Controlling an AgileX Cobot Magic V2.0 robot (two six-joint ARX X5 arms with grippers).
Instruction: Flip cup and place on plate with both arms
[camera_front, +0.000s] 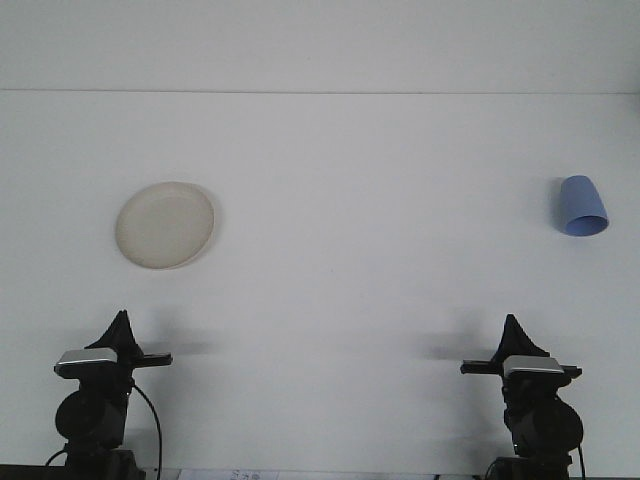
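Looking like nothing's started yet: the blue cup (583, 206) sits far right on the white counter (360, 290), well apart from the empty plate (165, 225) at left, both hands parked low, far apart.

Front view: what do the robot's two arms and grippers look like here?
Both are black. The left gripper and right gripper each show as a dark pointed wedge above a silver-grey, flat box-shaped module with a thin black bar sticking out sideways. Below sit rounded black joints; a black cable loops beside the left arm.
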